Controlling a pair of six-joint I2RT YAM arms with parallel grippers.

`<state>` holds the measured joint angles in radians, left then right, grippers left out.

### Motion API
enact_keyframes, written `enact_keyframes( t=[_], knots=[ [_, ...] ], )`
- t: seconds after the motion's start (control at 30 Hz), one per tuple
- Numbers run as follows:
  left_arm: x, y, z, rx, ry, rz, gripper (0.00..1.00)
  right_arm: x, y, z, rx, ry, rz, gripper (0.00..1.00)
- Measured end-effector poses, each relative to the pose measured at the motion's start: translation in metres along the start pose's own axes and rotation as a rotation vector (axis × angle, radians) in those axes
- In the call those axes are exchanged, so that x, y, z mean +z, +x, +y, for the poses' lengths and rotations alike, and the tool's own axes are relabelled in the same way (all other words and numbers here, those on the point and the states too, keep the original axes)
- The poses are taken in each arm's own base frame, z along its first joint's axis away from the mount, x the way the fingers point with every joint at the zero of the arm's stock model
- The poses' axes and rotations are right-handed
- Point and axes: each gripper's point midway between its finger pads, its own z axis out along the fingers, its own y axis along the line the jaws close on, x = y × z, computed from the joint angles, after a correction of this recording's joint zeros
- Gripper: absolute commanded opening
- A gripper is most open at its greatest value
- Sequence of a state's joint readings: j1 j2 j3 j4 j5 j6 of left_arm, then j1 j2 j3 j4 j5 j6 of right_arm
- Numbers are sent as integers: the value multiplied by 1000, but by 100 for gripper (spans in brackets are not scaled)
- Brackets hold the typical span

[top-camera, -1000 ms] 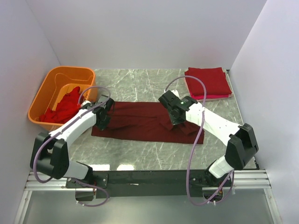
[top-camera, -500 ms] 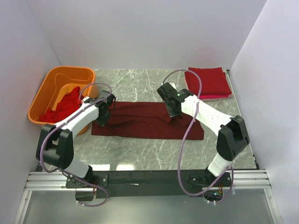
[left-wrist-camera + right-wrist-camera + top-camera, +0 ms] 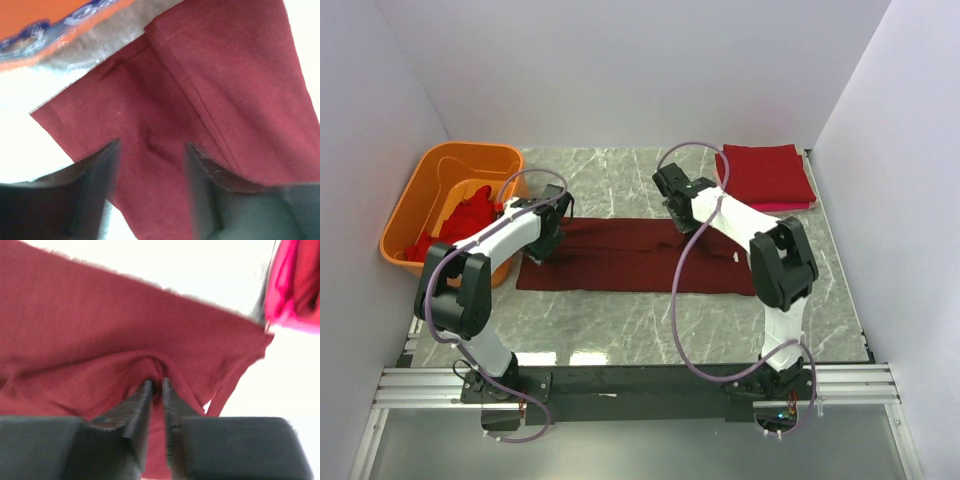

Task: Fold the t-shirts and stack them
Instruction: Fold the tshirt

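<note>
One maroon t-shirt (image 3: 630, 265) lies flat near the middle of the marble table (image 3: 620, 180), folded into a long narrow band; its long axis runs left to right across the table, one short end pointing at the orange tub (image 3: 438, 160) and the other toward the right wall; both near and far long edges lie straight; two grippers work it; the left gripper (image 3: 152, 150) hangs over the band's left end just beside the tub, its fingers (image 3: 95, 175) spread apart with bare cloth and a stitched hem showing between them, nothing clamped; the right gripper (image 3: 156, 385) sits at the far edge right of centre, its fingers (image 3: 135, 405) drawn almost together and pinching a small raised ridge of the maroon cloth; farther left, the single tub holds a crumpled heap of bright red shirts (image 3: 460, 228), too tangled to count; at the far right corner stands one folded stack (image 3: 765, 172) of two shirts, a dark red one on top and a pink-red one (image 3: 790, 208) showing at its near edge, well apart from the maroon band
</note>
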<state>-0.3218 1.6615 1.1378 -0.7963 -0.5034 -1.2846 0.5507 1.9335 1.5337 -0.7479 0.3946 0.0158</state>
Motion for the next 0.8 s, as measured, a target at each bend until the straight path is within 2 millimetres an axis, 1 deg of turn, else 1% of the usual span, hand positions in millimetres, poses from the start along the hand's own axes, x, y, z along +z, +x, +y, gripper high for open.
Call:
enact_keyframes(
  t=[0.03, 0.07, 0.1, 0.2, 0.23, 0.27, 0.33, 0.47, 0.57, 0.63, 0.7, 0.8],
  knots=[
    [-1, -1, -1, 4, 3, -4, 80, 7, -4, 0, -14, 9, -6, 28],
    [-2, -3, -3, 4, 10, -6, 89, 13, -8, -1, -29, 17, -11, 31],
    [-3, -4, -6, 5, 18, -9, 92, 19, -12, -2, -37, 28, -18, 36],
    [-6, -6, -11, 16, 48, -11, 99, 30, -18, -4, -43, 64, -20, 43],
    [-9, -7, -13, 17, 65, -11, 99, 31, -20, -6, -35, 75, -23, 54],
    [-12, -9, -16, 21, 81, -13, 99, 31, -21, -7, -20, 83, -27, 73],
    [-21, -11, -23, 24, 128, -19, 99, 28, -23, -10, 10, 96, -39, 79],
    [-39, -9, -39, 47, 221, -17, 99, 10, -19, -12, 102, 77, -83, 80],
    [-46, -1, -51, 78, 280, 1, 100, -9, -6, -9, 188, 16, -107, 80],
    [-49, 7, -57, 107, 306, 17, 99, -20, 0, -3, 251, -37, -118, 80],
    [-51, 15, -60, 132, 320, 32, 99, -23, 4, 4, 303, -78, -122, 80],
    [-51, 22, -63, 162, 333, 49, 99, -17, 12, 12, 344, -98, -94, 80]
  ],
)
